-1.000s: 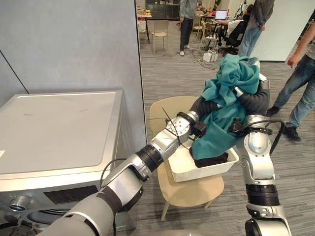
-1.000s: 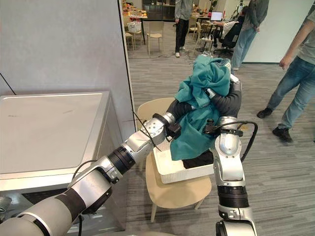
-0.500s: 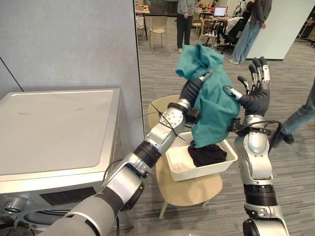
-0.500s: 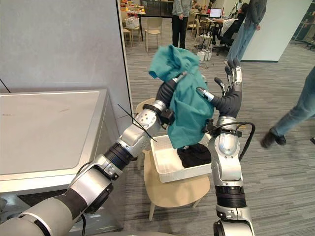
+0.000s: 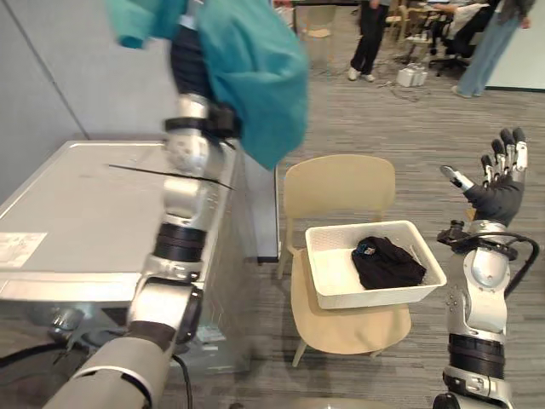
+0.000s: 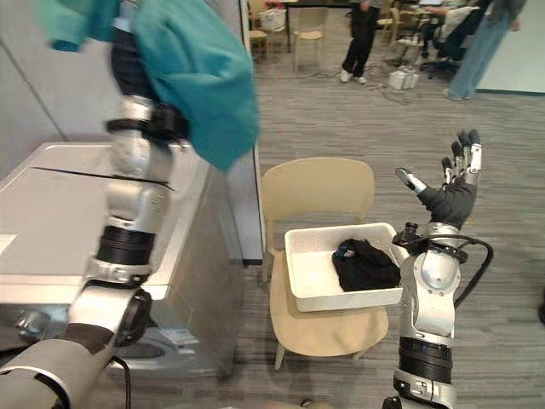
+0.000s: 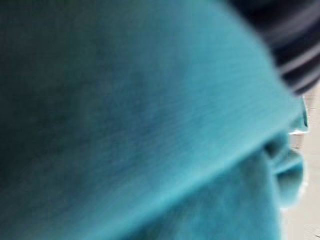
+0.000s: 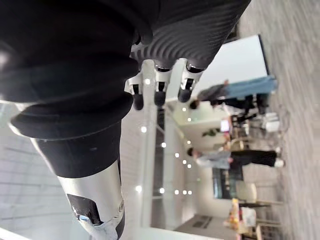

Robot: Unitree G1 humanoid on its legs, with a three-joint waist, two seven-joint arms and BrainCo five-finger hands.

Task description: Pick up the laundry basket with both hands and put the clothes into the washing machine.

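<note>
Up and across goes the left arm since half a second ago: it carried the teal garment (image 5: 255, 77) from above the laundry basket (image 5: 383, 296) and now stands raised over the washing machine (image 5: 85, 213). My head camera has turned with it. The cloth hangs draped over my left hand (image 5: 189, 60), one fold falling past the machine's right edge, and in the left wrist view the teal cloth covers the fingers, so I cannot tell whether they grip it or merely carry it. My right hand (image 5: 498, 183) is held up, palm forward, fingers (image 8: 157, 90) straight and spread with the thumb apart, holding nothing. It is above and to the right of the basket, well clear of its rim.

One white basket sits on the seat of one beige chair (image 5: 341, 183), just right of the one washing machine, whose top is flat and grey. Neither hand touches the basket. Two garments are in sight: the teal one aloft and one dark garment (image 5: 387, 262) bunched in the basket's right half. Farther back on the grey floor I count two people standing, one in dark trousers (image 5: 372, 38) and one in jeans (image 5: 481, 47).
</note>
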